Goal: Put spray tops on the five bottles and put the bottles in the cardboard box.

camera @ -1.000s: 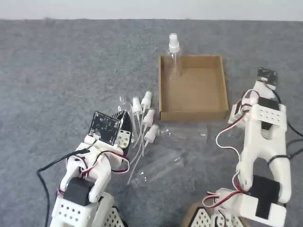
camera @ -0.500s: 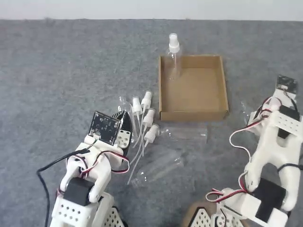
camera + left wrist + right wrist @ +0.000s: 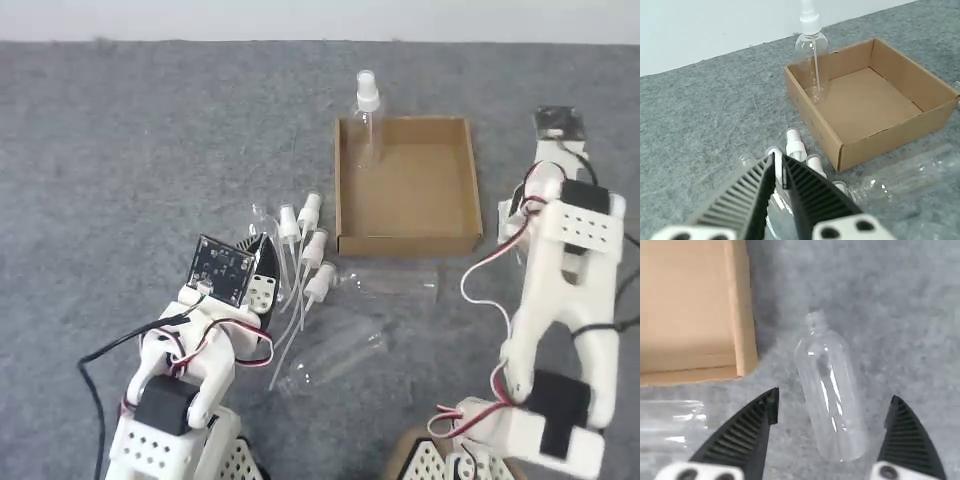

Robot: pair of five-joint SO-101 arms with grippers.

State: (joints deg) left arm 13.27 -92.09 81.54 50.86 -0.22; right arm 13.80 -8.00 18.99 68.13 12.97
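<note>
Nearest my end of the grey mat (image 3: pixel 150 150), the left gripper (image 3: pixel 778 162) is held up with its fingers pressed together, and I can make out nothing caught between them. A capless clear bottle, the near bottle (image 3: pixel 330 360), lies on its side beside that arm, its outline hard to follow against the mat. Just past the fingertips lie four loose spray tops (image 3: pixel 305 248), white heads bunched and thin tubes trailing back. From the left wrist camera the fingers cover part of the bunch. A second bottle (image 3: pixel 395 280), also clear and capless, lies along the front wall of the cardboard box (image 3: pixel 340 180). By the box's front right corner the right gripper (image 3: pixel 834 397) hangs with its fingers spread wide on either side of a third bottle (image 3: pixel 830 390). That one lies flat, open neck pointing away, apart from both fingers, and from above the right arm (image 3: pixel 565 260) hides most of it. In the box's far left corner stands the capped bottle (image 3: pixel 367 120), upright with its white spray top on
</note>
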